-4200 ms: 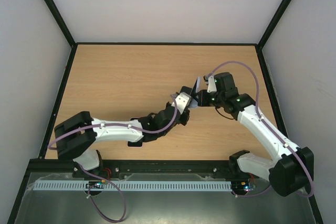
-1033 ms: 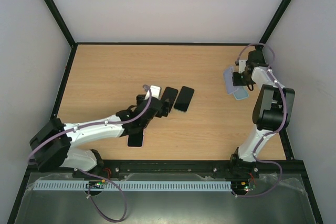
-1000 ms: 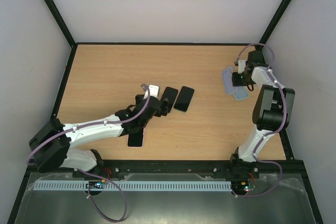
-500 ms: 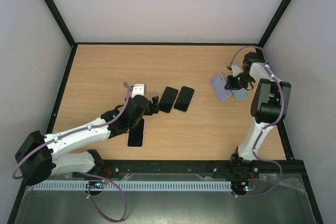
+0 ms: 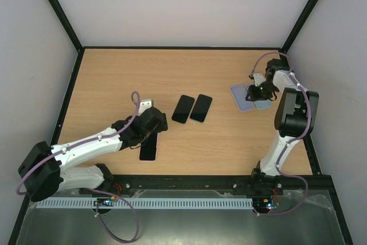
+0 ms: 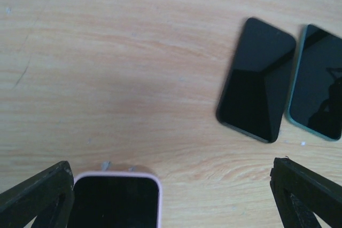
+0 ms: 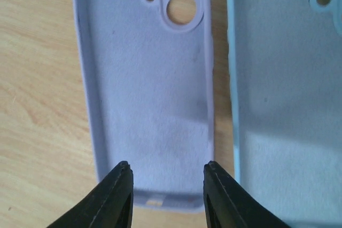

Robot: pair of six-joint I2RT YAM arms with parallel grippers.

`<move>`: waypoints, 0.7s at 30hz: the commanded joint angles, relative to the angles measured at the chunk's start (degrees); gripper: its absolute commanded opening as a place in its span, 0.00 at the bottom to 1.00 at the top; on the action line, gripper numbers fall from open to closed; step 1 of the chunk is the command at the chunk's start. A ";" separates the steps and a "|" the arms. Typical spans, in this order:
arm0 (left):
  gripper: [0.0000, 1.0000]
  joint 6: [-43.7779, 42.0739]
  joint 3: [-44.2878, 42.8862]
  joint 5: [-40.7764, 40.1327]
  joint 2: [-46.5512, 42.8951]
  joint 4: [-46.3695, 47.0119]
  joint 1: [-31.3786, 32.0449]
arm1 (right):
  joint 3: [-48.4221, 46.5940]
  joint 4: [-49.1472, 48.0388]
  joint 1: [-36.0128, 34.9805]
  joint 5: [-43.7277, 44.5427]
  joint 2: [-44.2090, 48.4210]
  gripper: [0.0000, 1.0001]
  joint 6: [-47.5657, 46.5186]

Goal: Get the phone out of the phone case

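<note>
A phone in a pink phone case (image 5: 148,148) lies screen up near the table's front; its top end (image 6: 115,200) shows between my left fingers. My left gripper (image 5: 156,124) (image 6: 170,185) hovers over that end, open wide and holding nothing. Two bare phones (image 5: 183,108) (image 5: 201,108) lie side by side at mid-table, the black phone (image 6: 256,79) and a teal-edged phone (image 6: 318,81). At the right, an empty lavender case (image 5: 241,97) (image 7: 147,78) lies inner side up. My right gripper (image 5: 255,91) (image 7: 168,172) stands open over the case's near end.
An empty light blue case (image 5: 263,103) (image 7: 288,94) lies right beside the lavender one. The black frame rail (image 5: 295,84) runs close to the right arm. Bare wooden table (image 5: 126,78) stretches behind the left gripper.
My right gripper has lowered the lavender case flat onto the table beside the blue case and opened off it. My left arm has drawn back from the bare phones toward the pink-cased phone.
</note>
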State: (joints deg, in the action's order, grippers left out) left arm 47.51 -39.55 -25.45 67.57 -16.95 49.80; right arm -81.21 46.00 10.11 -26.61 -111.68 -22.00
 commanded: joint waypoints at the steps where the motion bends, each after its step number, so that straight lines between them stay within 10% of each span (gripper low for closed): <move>1: 0.99 4.26 -0.96 2.46 0.70 -7.73 -0.32 | 4.32 0.18 -0.18 1.81 7.67 0.35 -1.41; 21: 1.00 3.88 -8.32 13.65 4.50 -26.89 -4.36 | 27.15 -11.93 -0.18 -23.63 49.29 0.65 16.52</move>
State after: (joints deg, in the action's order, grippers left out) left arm 52.18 -46.04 -14.52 71.85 -38.30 46.54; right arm -60.34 41.08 10.11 -42.59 -64.58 -12.86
